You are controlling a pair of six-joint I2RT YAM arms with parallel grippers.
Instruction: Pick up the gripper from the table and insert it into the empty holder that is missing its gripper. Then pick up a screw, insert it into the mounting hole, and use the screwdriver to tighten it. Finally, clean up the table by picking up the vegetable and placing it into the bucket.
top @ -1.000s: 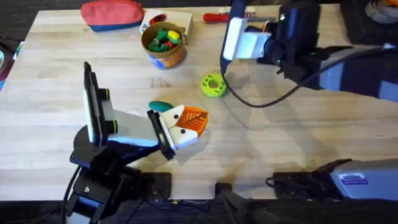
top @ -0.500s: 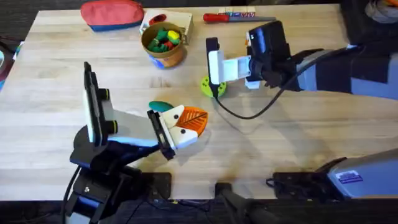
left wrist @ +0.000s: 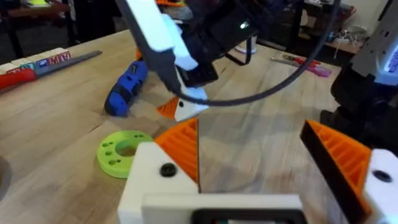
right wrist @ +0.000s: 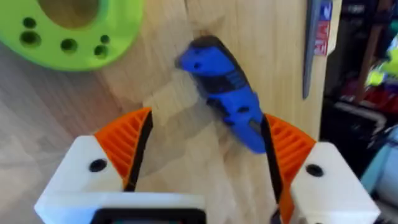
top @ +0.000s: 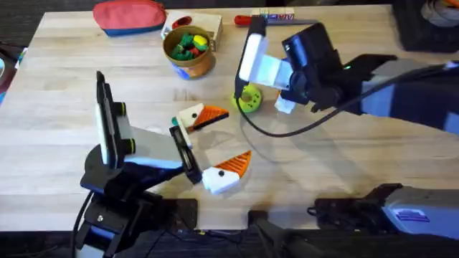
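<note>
Right arm stretched in from the upper right across the desk [top: 86,57], wrist bent down beside the green disc [top: 249,98]. Right tool [right wrist: 202,155] open, orange pads spread wide, holding nothing, hovering just over the blue screwdriver [right wrist: 227,99], which lies flat beside the disc, one end between the pads. Mounting hole [left wrist: 127,149] at the disc's centre, open, no screw seen in it. Left arm folded low, out from the lower left, wrist pointing toward the disc. Left tool [top: 211,147] spread wide, empty, one orange-tipped finger [top: 201,116] near the disc, the other well apart from it. Teal vegetable [top: 174,122] peeking out just beside that nearer finger. Bucket [top: 189,50] of toy pieces beyond the disc, red-handled file [top: 247,20] farther back.
</note>
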